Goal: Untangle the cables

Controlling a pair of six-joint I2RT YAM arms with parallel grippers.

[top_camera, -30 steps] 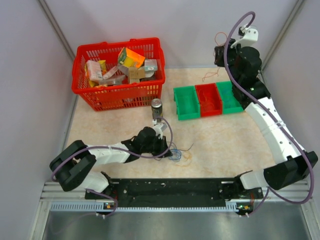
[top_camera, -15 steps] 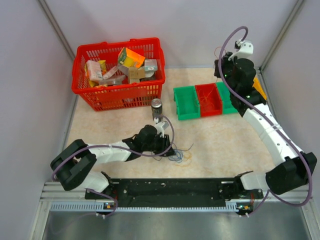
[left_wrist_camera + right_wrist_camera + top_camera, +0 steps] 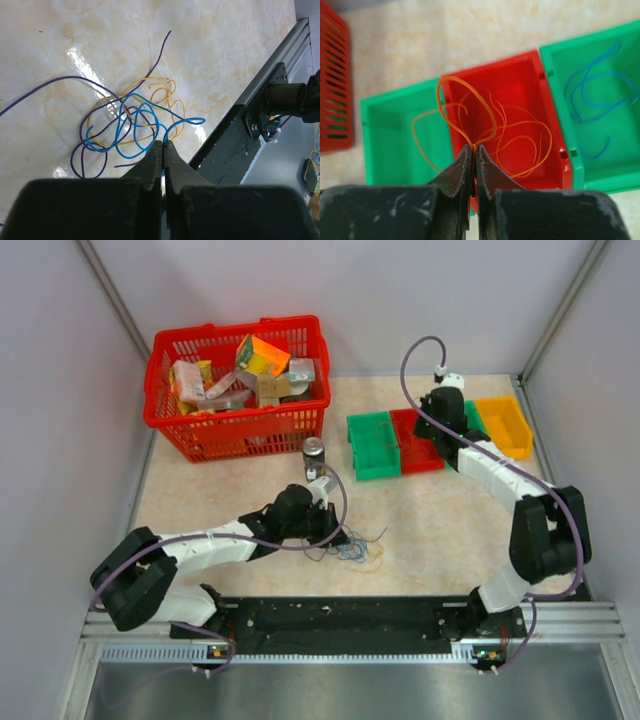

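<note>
Red basket: the red basket (image 3: 237, 390), packed with boxes, stands at the far left of the table (image 3: 450, 530), where it stood a second ago.
Can: a can (image 3: 313, 452) stands upright just beyond the left wrist, unmoved.
Left gripper: the left gripper (image 3: 163, 144) sits low over the table near the front rail. Its fingers are pressed together on a blue cable (image 3: 192, 120). It has kept to the same spot, and only the arm's elbow has slid slightly left.
Cables: the cables (image 3: 131, 122) lie on the table as a loose tangle of blue, purple and yellow strands. They sit right at the left fingertips and lie much as before.
Bins: a green bin (image 3: 390, 130), a red bin (image 3: 520, 70) and a second green bin (image 3: 555, 65) stand in a row. Orange strands lie in the red one and blue strands in the second green one.
Right gripper: the right gripper (image 3: 473, 148) pinches an orange cable (image 3: 448, 77), which loops up over the red bin. A second ago this arm was raised high by the far right corner. It has since folded down and left over the bins.
Yellow bin: a yellow bin (image 3: 505, 425) at the right end of the row, hidden behind the arm before, is now uncovered.
</note>
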